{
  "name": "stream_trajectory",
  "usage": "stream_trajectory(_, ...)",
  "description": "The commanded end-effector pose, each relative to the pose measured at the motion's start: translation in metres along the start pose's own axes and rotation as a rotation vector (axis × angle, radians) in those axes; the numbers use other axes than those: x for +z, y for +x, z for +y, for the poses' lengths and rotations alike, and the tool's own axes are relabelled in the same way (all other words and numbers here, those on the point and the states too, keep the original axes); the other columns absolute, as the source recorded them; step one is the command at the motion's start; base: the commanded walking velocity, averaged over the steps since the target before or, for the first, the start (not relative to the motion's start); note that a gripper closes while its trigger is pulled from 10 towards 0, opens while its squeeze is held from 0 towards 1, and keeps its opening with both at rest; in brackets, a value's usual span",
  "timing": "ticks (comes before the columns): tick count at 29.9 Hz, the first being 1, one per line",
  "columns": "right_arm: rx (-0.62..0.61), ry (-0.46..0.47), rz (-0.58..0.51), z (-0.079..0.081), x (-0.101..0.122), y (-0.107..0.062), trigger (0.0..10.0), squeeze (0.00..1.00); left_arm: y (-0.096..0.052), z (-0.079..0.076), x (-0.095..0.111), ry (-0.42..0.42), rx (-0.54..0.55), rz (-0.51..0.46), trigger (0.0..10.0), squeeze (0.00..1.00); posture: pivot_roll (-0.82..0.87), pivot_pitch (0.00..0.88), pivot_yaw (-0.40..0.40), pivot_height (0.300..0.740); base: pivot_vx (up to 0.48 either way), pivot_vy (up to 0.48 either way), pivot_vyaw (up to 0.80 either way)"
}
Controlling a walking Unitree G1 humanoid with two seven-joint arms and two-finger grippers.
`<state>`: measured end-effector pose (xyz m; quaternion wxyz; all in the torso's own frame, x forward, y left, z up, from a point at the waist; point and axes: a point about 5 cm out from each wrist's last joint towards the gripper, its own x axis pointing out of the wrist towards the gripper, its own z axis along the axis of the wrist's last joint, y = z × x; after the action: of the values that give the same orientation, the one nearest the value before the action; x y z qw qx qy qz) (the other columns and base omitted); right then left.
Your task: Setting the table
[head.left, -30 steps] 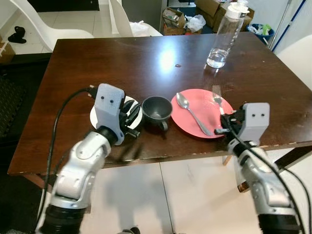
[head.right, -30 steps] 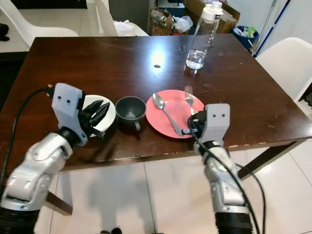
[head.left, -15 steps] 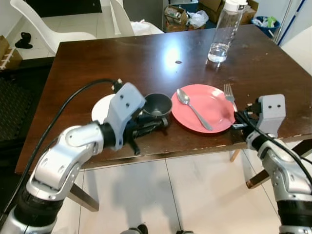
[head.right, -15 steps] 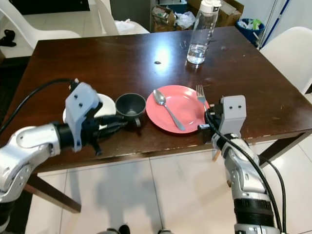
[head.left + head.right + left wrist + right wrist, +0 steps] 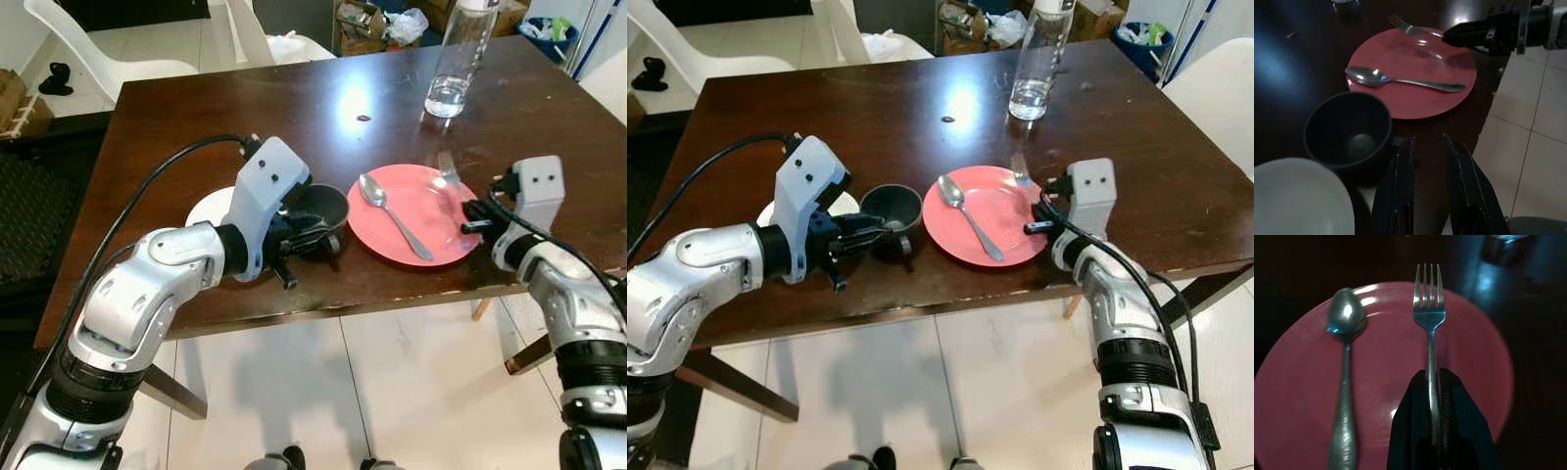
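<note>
A pink plate [image 5: 421, 235] lies near the table's front edge with a spoon [image 5: 390, 211] across it. My right gripper [image 5: 470, 217] sits at the plate's right rim, shut on the handle of a fork [image 5: 1427, 308] whose tines reach over the plate's far edge. Left of the plate stands a dark cup [image 5: 318, 208], and beside that a white saucer [image 5: 209, 208]. My left gripper [image 5: 1429, 142] is low at the cup's near side. Its fingers are slightly apart with nothing between them, and the tips are close to the cup's handle.
A clear water bottle [image 5: 458, 49] stands at the table's far right. White chairs [image 5: 98, 49] and cardboard boxes [image 5: 358, 15] are behind the table. The table's front edge [image 5: 392, 299] runs just below the plate, above tiled floor.
My left gripper has swung from over the saucer to the near side of the cup. My right gripper has carried the fork farther along the plate's right rim. The camera has also shifted.
</note>
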<state>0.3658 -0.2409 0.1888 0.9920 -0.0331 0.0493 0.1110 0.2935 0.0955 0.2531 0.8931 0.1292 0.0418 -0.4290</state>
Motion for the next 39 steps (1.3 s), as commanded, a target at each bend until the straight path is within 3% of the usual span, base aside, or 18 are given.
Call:
stream_trajectory(1,0.049,-0.014,0.026,0.01,-0.008,0.006,10.0,0.0,-0.005,0.0,0.0,-0.007,0.017,0.005,10.0,0.0,0.04,0.135,0.152,0.74,0.0,0.0,0.0)
stream_trajectory(14,-0.002,-0.164,0.022,0.007,-0.003,0.019,10.0,0.0,-0.013,-0.006,-0.01,-0.053,0.057,0.028,10.0,0.0,0.05,0.131,0.156,0.74,0.0,0.0,0.0)
stream_trajectory(15,0.0,-0.164,0.02,0.007,-0.003,0.02,10.0,0.07,-0.013,-0.006,-0.01,-0.054,0.06,0.029,10.0,0.0,0.05,0.129,0.157,0.74,0.0,0.0,0.0)
stream_trajectory(16,0.005,-0.163,0.018,0.007,-0.003,0.02,10.0,0.74,-0.013,-0.006,-0.01,-0.056,0.062,0.03,10.0,0.0,0.05,0.127,0.158,0.74,0.0,0.0,0.0)
stream_trajectory(17,0.008,-0.162,0.016,0.007,-0.003,0.021,10.0,0.74,-0.014,-0.006,-0.01,-0.056,0.064,0.03,10.0,0.0,0.05,0.127,0.159,0.74,0.0,0.0,0.0)
stream_trajectory(18,0.008,-0.163,0.015,0.007,-0.003,0.021,10.0,1.0,-0.014,-0.006,-0.01,-0.057,0.065,0.031,10.0,0.0,0.05,0.125,0.159,0.74,0.0,0.0,0.0)
stream_trajectory(26,-0.055,-0.203,-0.054,0.003,0.006,0.021,10.0,1.0,-0.013,-0.007,-0.012,-0.062,0.073,0.032,10.0,0.0,0.04,0.119,0.156,0.74,0.0,0.0,0.0)
stream_trajectory(27,-0.063,-0.213,-0.084,0.003,0.01,0.02,10.0,0.18,-0.013,-0.008,-0.012,-0.063,0.073,0.031,10.0,0.0,0.04,0.119,0.156,0.74,0.0,0.0,0.0)
stream_trajectory(28,-0.075,-0.227,-0.116,0.003,0.014,0.019,10.0,0.0,-0.013,-0.008,-0.012,-0.063,0.073,0.029,10.0,0.0,0.04,0.118,0.154,0.74,0.0,0.0,0.0)
stream_trajectory(30,-0.089,-0.237,-0.151,0.003,0.019,0.017,10.0,0.0,-0.013,-0.008,-0.012,-0.064,0.074,0.027,10.0,0.0,0.04,0.118,0.154,0.74,0.0,0.0,0.0)
stream_trajectory(31,-0.126,-0.236,-0.25,0.01,0.027,0.008,10.0,0.0,-0.013,-0.008,-0.012,-0.063,0.091,0.016,10.0,0.0,0.04,0.115,0.153,0.74,0.0,0.0,0.0)
stream_trajectory(33,-0.149,-0.224,-0.312,0.017,0.031,-0.001,10.0,0.0,-0.013,-0.007,-0.013,-0.06,0.109,0.004,10.0,0.0,0.03,0.115,0.157,0.74,0.0,0.0,0.0)
stream_trajectory(36,-0.157,-0.182,-0.382,0.041,0.024,-0.02,10.0,0.0,-0.019,-0.001,-0.016,-0.089,0.19,-0.03,10.0,0.0,0.02,0.115,0.164,0.74,0.0,0.0,0.0)
stream_trajectory(39,-0.174,-0.095,-0.415,0.072,0.008,-0.043,10.0,0.0,-0.031,0.011,-0.027,-0.165,0.361,-0.076,10.0,0.0,0.01,0.118,0.162,0.74,0.0,0.0,0.0)
